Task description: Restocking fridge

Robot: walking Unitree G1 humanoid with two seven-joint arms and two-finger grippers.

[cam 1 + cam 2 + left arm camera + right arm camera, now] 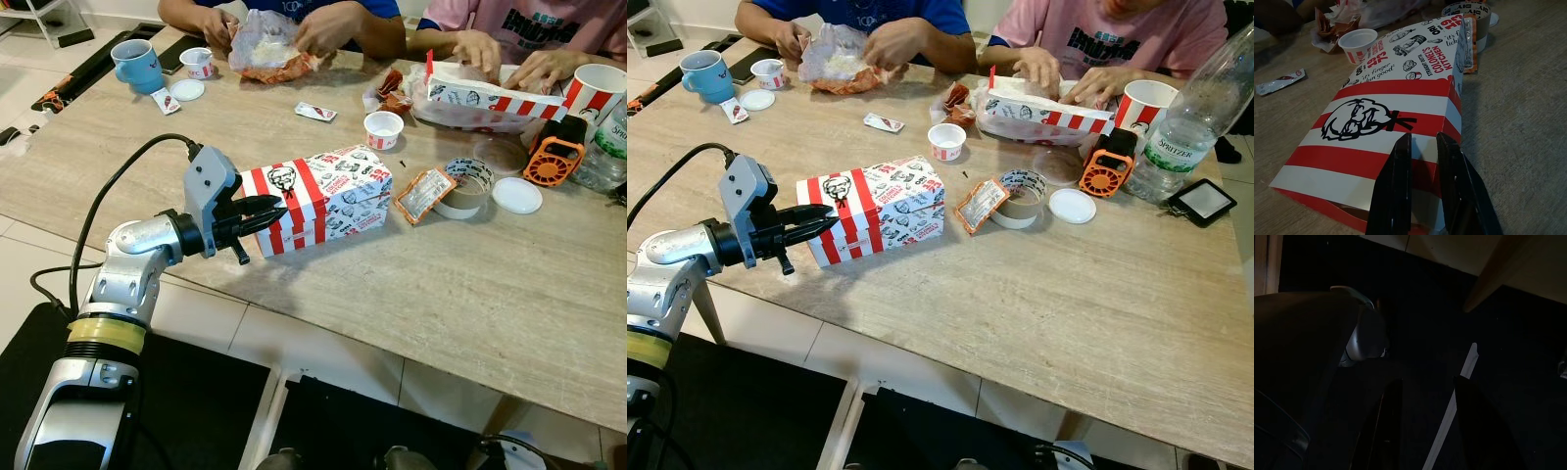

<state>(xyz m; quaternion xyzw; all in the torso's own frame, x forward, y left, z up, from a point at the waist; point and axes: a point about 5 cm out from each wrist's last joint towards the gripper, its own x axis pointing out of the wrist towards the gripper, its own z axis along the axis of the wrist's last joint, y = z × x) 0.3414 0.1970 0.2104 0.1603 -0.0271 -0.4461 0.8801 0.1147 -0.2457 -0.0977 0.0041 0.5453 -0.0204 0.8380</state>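
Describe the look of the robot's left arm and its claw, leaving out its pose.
The left arm is silver metal in rounded segments, with a yellowish band near the elbow. A black cable loops from it up to a grey boxy wrist housing. The left claw has two long, tapered black fingers.

Red-and-white striped box (323,201), blue mug (137,65), orange fan (553,160).

Beige stone-look table (490,294) (veined), pale tiled floor (225,328).
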